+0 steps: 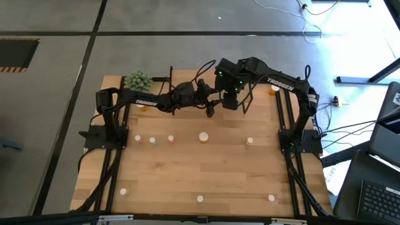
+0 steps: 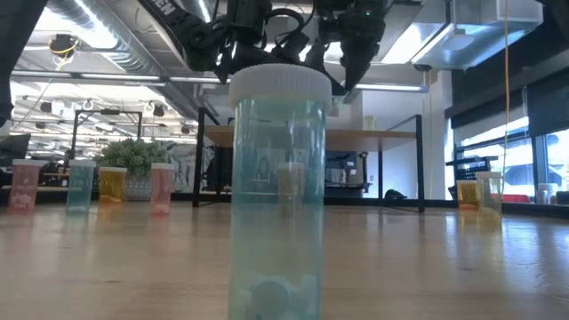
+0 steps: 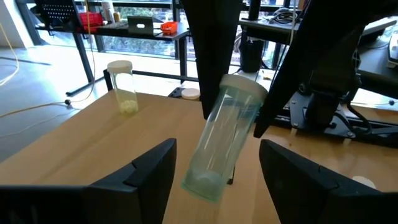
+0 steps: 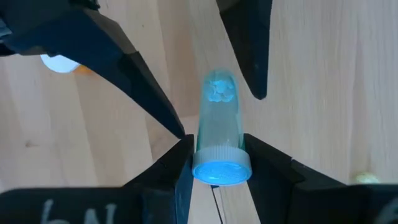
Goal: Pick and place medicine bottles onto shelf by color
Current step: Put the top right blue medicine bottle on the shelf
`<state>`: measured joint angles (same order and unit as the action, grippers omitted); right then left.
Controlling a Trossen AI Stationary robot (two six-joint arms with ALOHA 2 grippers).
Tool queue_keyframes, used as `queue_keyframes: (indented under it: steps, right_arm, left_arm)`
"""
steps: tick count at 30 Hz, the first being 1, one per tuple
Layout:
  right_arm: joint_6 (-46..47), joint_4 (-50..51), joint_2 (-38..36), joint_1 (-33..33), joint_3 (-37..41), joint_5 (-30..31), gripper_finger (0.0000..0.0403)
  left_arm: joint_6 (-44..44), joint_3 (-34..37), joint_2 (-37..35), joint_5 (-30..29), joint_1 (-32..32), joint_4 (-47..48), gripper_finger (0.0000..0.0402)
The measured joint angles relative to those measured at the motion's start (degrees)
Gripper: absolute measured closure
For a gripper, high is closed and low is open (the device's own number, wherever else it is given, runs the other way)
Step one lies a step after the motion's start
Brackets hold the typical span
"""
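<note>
Above the far middle of the wooden counter (image 1: 187,175), my right end effector (image 4: 214,163) grips a pale green transparent bottle with white cap (image 4: 217,127) by its cap end, off the surface. My left end effector (image 3: 214,171) stands open around its lower end, not touching.

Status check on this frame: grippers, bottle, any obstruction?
Right gripper shut on pale green bottle, over the counter. Left gripper open, fingers flanking the bottle. Nothing blocking.
</note>
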<state>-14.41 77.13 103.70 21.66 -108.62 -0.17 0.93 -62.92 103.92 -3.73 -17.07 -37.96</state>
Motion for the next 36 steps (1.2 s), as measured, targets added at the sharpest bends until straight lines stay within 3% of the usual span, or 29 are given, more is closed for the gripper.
queue_keyframes:
  steps: [13, 29, 36]
  right_arm:
    - [-1.14, -0.3, 0.0, -0.6, 0.0, -0.08, 0.0272]
    - [-1.14, -0.3, 0.0, -0.58, 0.0, 0.01, 0.0272]
    - [-1.14, -0.29, 0.0, -0.56, 0.0, 0.07, 0.0272]
  left_arm:
    - [0.42, 0.0, 0.0, -1.53, -0.06, 2.56, 0.0193]
    - [0.39, 0.0, 0.0, -1.41, -0.02, 2.56, 0.0262]
    - [0.39, 0.0, 0.0, -1.27, -0.02, 2.58, 0.0271]
